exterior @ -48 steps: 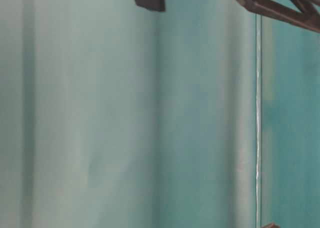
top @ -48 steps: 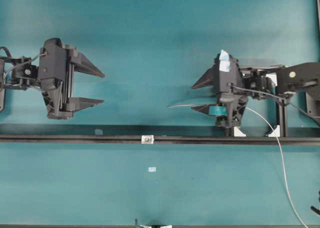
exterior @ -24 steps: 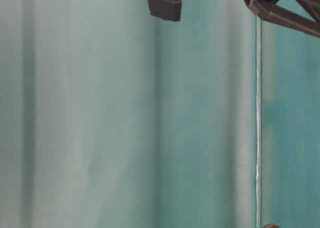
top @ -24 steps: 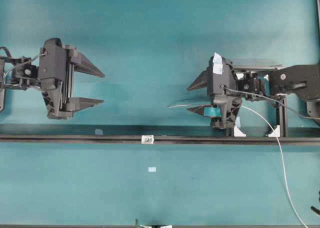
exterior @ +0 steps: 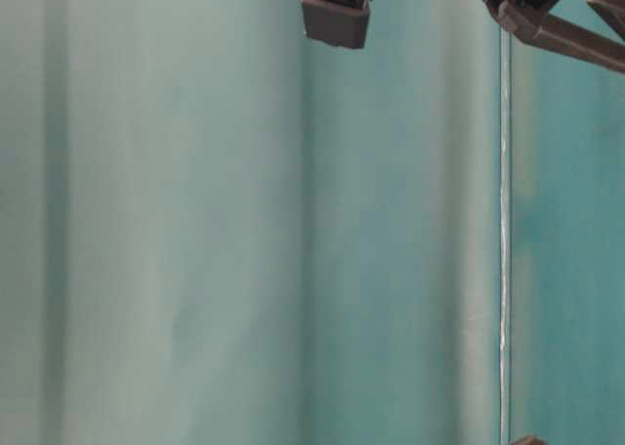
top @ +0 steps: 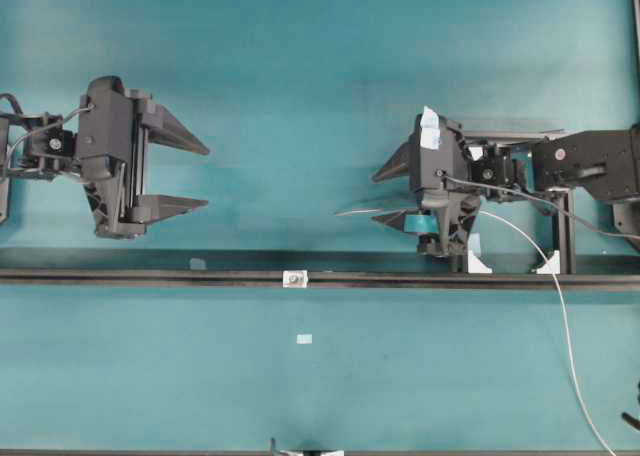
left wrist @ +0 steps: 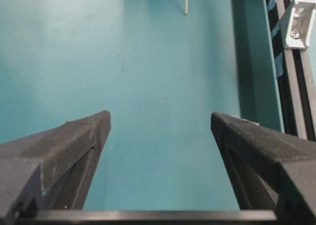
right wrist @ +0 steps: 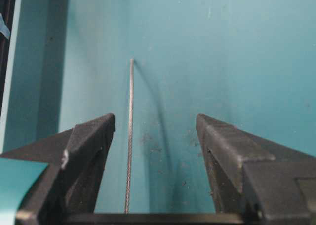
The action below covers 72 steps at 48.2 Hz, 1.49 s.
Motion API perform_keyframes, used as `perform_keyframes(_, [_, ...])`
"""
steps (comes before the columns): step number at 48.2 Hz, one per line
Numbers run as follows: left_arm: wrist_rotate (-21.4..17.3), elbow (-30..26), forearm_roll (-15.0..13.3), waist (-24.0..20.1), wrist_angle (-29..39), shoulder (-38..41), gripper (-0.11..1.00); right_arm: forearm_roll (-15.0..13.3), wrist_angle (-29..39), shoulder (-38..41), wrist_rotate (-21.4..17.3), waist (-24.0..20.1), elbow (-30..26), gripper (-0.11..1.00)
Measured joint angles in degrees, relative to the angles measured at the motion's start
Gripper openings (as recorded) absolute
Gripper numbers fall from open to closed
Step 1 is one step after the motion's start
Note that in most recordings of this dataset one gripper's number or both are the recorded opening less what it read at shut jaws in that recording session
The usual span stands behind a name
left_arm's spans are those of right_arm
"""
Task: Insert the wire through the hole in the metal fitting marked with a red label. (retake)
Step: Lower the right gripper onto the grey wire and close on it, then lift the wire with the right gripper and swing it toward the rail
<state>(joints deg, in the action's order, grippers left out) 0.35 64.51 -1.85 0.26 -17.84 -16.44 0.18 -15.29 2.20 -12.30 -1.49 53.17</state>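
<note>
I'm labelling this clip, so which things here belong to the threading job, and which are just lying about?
Job:
- wire, lying between the open fingers of the right gripper
- metal fitting on the black rail
- left gripper, open

Lying about:
- small pale tape rectangle
- white corner brackets

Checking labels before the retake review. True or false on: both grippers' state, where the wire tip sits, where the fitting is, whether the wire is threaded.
1. The left gripper is shut. False: its fingers stand wide apart.
2. The wire lies between the right gripper's open fingers. True.
3. The metal fitting sits on the black rail. True.
4. The wire passes through the hole. False: its tip ends well short of the fitting.
</note>
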Motion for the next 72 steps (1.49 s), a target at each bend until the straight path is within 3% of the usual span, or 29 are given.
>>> perform_keyframes(10, [-0.09,0.0,0.0,0.0,0.0,0.0,0.69,0.0,0.0,0.0,0.0,0.18,0.0,0.57])
perform_keyframes(18, [0.0,0.0,0.0,-0.09,0.0,-0.09,0.69,0.0,0.09,0.0,0.0,0.18,-0.09,0.17])
perform_keyframes(23, [0.0,0.0,0.0,0.0,0.0,0.0,0.69,0.0,0.35,0.0,0.09,0.18,0.0,0.02])
perform_keyframes(50, [0.09,0.0,0.0,0.0,0.0,0.0,0.69,0.0,1.14,-0.35,0.0,0.26,-0.09,0.02])
perform_keyframes(72, [0.26,0.09,0.09,-0.09,0.0,-0.09,0.68,-0.09,8.26,-12.13,0.0,0.44,-0.09,0.02])
